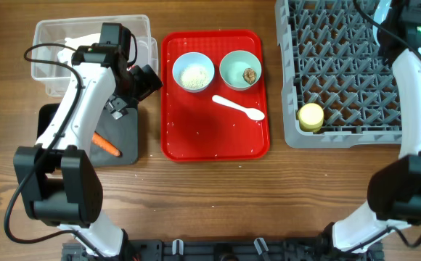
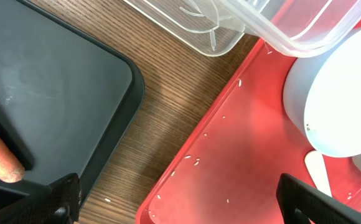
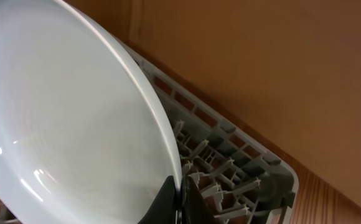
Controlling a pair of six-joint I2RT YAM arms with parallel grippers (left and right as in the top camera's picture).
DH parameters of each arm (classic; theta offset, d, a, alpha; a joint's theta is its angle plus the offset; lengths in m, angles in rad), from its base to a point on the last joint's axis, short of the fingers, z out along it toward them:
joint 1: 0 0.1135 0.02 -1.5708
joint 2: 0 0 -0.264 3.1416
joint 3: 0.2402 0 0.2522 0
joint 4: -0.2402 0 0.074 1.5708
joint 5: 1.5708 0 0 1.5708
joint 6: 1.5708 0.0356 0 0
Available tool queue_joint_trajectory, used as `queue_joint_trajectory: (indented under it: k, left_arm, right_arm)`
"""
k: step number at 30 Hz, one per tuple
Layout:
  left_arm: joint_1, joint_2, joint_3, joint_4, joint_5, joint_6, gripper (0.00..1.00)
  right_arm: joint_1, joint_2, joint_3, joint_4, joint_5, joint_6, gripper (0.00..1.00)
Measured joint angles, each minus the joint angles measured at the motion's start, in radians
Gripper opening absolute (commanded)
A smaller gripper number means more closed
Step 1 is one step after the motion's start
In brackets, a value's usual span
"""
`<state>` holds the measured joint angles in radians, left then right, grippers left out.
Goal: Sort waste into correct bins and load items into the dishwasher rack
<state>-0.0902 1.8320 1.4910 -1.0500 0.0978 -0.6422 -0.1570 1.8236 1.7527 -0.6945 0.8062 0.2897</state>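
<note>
My left gripper [image 2: 187, 208] is open and empty, low over the left edge of the red tray [image 2: 243, 143]; it also shows in the overhead view [image 1: 145, 81]. The orange carrot [image 1: 106, 145] lies on the black tray [image 1: 127, 138]. White tissue [image 1: 80, 40] lies in the clear tub [image 1: 51, 69]. On the red tray stand a whitish-blue bowl [image 1: 193, 71] with rice and a mint bowl [image 1: 232, 65] with a brown lump [image 1: 250, 75]. My right gripper [image 3: 180, 199] is shut on the rim of the light-blue plate [image 3: 75, 124], held on edge over the grey rack [image 3: 243, 174]. The yellow cup [image 1: 311, 117] lies in the rack [image 1: 341, 72].
A white spoon [image 1: 239, 109] lies on the red tray [image 1: 210, 141]. Loose rice grains [image 2: 193, 160] are scattered along the tray's left edge and on the wood. The clear tub's corner [image 2: 230, 28] is just beyond my left gripper.
</note>
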Motion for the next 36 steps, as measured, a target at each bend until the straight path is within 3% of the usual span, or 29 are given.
queue_joint_trajectory:
  k: [10, 11, 12, 13, 14, 15, 19, 23, 26, 28, 33, 36]
  left_arm:
    - [0.000, 0.000, 0.000, 0.000, 0.000, 0.000, 1.00]
    - [0.000, 0.000, 0.000, 0.000, 0.000, 0.000, 1.00]
    - [0.000, 0.000, 0.000, 0.000, 0.000, 0.000, 1.00]
    - [0.000, 0.000, 0.000, 0.000, 0.000, 0.000, 1.00]
    - [0.000, 0.000, 0.000, 0.000, 0.000, 0.000, 1.00]
    - [0.000, 0.000, 0.000, 0.000, 0.000, 0.000, 1.00]
    - [0.000, 0.000, 0.000, 0.000, 0.000, 0.000, 1.00]
    - [0.000, 0.000, 0.000, 0.000, 0.000, 0.000, 1.00]
    - [0.000, 0.000, 0.000, 0.000, 0.000, 0.000, 1.00]
    - [0.000, 0.000, 0.000, 0.000, 0.000, 0.000, 1.00]
    - [0.000, 0.000, 0.000, 0.000, 0.000, 0.000, 1.00]
    - [0.000, 0.000, 0.000, 0.000, 0.000, 0.000, 1.00]
  right_arm:
    - [-0.001, 0.153, 0.000, 0.000, -0.125, 0.012, 0.08]
    - [-0.001, 0.167, 0.000, 0.000, -0.154, 0.012, 0.15]
    - [-0.001, 0.172, 0.000, 0.000, -0.173, 0.021, 0.34]
    - [-0.001, 0.173, 0.000, 0.001, -0.191, 0.020, 0.69]
    - [0.000, 0.173, 0.000, 0.002, -0.208, 0.022, 0.93]
    - [0.001, 0.173, 0.000, 0.002, -0.222, 0.023, 1.00]
    - [0.005, 0.172, 0.000, -0.024, -0.286, 0.019, 1.00]
    - [0.017, 0.064, 0.000, -0.030, -0.404, -0.009, 1.00]
    - [0.017, -0.183, 0.019, -0.016, -0.605, -0.020, 0.91]
    - [0.039, -0.234, 0.043, -0.014, -0.796, -0.024, 0.89]
    - [0.288, -0.078, 0.040, -0.085, -1.007, -0.026, 0.86]
    - [0.443, 0.056, 0.030, -0.290, -1.046, -0.069, 0.80]
